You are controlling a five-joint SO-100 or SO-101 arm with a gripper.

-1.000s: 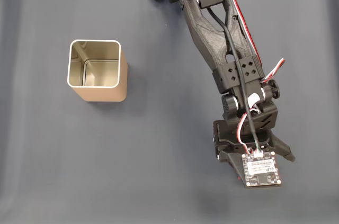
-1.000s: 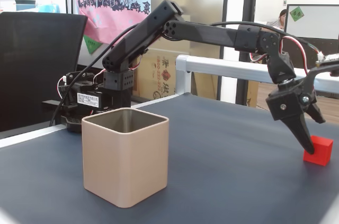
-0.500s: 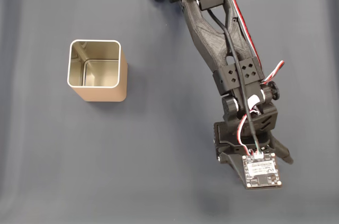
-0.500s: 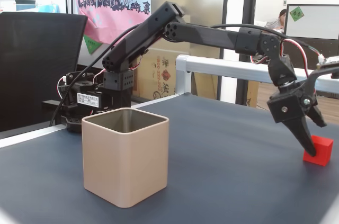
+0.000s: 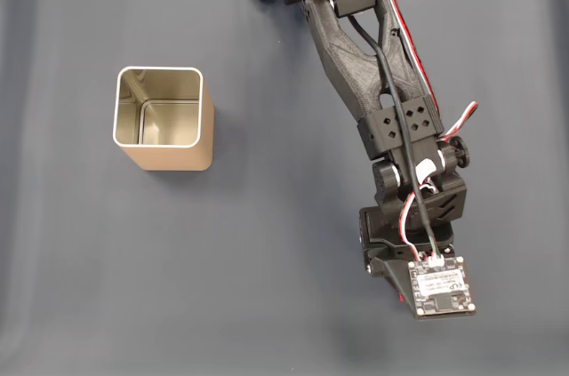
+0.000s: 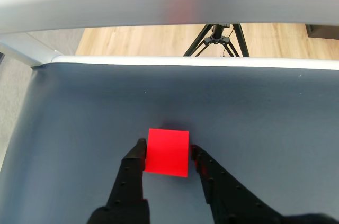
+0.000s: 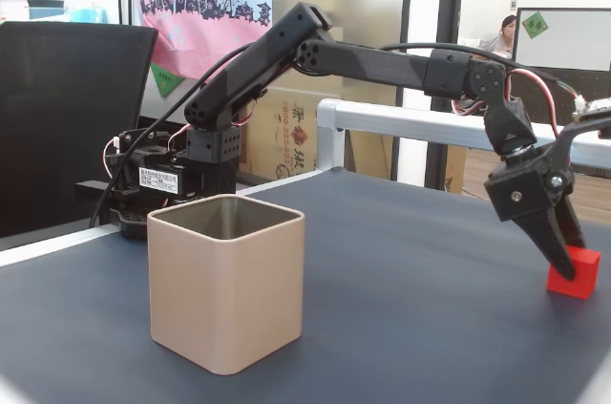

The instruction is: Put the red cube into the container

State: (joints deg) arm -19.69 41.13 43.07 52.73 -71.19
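Dark blue table (image 6: 79, 128) is carrying the red cube (image 6: 168, 152), which is sitting between the end effector's (image 6: 166, 149) fingertips. Both fingers are closing on its sides, not yet gripping it. Well off to one side, the container (image 7: 226, 280) is standing upright

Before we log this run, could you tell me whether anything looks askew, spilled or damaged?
Nothing stands out: the container stands upright and empty, and the red cube lies flat on the table between the gripper fingers.
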